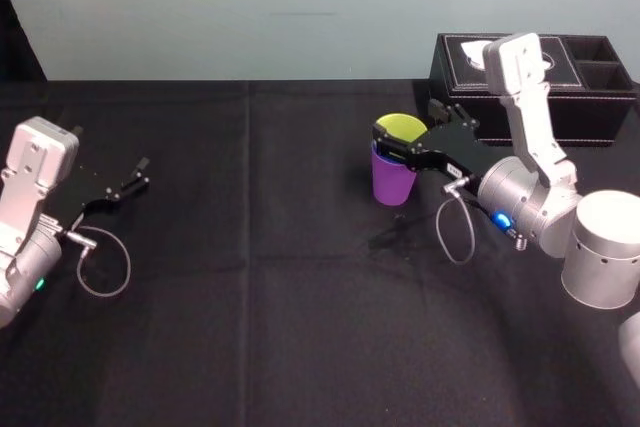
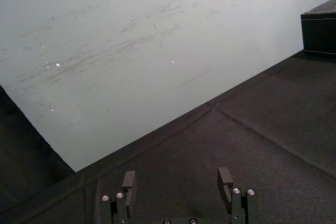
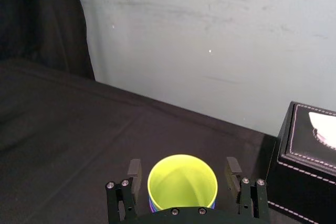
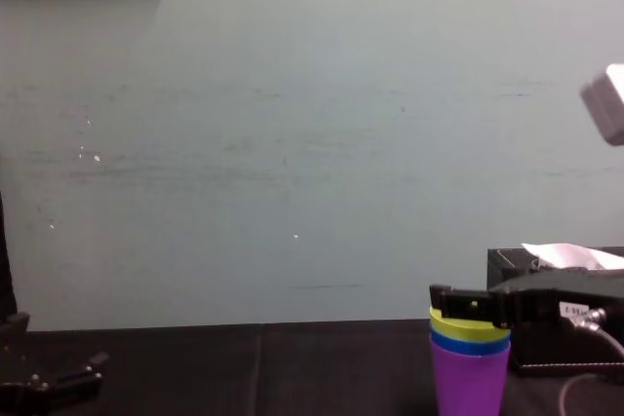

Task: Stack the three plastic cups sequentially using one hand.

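Head view: right claw (image 3: 182,169) astride 3-cup stack (image 1: 393,183) (side gaps); left claw (image 1: 145,173) parked.

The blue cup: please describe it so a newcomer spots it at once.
Left of the black tissue box at the table's far right, a stack of cups stands inside the right claw. The blue cup is the thin middle band, between the rim of the yellow-green cup and the purple cup.

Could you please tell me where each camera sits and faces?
Head: high, looking down on the table; left hand, right hand show.
Chest: low, facing the wall past the cup stack; both hands show.
Left wrist: behind left hand, facing the wall.
Right wrist: behind right hand, over the yellow-green cup.
Both wrists share the tissue box.
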Controlling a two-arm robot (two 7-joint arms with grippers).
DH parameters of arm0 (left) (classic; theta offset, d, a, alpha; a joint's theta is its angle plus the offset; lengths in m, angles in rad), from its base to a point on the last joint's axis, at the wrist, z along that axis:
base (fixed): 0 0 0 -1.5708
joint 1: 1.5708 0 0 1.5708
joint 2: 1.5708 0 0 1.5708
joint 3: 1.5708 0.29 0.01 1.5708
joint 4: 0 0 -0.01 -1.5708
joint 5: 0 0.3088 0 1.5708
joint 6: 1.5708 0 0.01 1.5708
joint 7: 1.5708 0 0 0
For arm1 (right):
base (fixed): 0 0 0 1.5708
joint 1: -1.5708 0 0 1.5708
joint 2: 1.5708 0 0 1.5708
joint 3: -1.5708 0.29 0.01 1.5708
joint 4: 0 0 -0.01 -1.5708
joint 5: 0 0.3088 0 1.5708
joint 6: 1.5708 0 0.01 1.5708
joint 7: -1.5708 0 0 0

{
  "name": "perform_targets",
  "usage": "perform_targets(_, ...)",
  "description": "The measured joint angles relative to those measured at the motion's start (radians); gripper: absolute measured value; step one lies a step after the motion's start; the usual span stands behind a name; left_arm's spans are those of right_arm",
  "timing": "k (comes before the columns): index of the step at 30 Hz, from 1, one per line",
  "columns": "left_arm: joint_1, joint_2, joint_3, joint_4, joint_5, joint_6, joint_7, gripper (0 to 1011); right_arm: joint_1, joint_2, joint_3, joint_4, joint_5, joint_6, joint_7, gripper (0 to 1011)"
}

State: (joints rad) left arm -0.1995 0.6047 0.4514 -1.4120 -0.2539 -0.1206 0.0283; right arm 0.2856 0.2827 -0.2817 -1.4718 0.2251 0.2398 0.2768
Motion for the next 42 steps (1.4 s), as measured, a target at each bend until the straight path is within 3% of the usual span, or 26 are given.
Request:
perform_targets(7,0.000,0.000,0.000,0.000,0.000,0.000,0.000,1011,-0.029,-0.009,0.024,-0.032,0.007,-0.035,-0.027,1003)
perform_targets(17,0.000,0.000,0.000,0.000,0.000,0.000,0.000,1011,-0.076,-0.042,0.056,-0.053,-0.047,-0.090,-0.116,1003)
perform_targets(28,0.000,0.000,0.000,0.000,0.000,0.000,0.000,1012,-0.115,-0.125,0.106,-0.030,-0.137,-0.167,-0.286,1003)
perform_targets(33,0.000,0.000,0.000,0.000,0.000,0.000,0.000,1011,-0.124,-0.161,0.119,-0.018,-0.183,-0.175,-0.358,1003)
perform_targets(42,0.000,0.000,0.000,0.000,0.000,0.000,0.000,1011,-0.131,-0.173,0.122,-0.019,-0.196,-0.163,-0.351,1003)
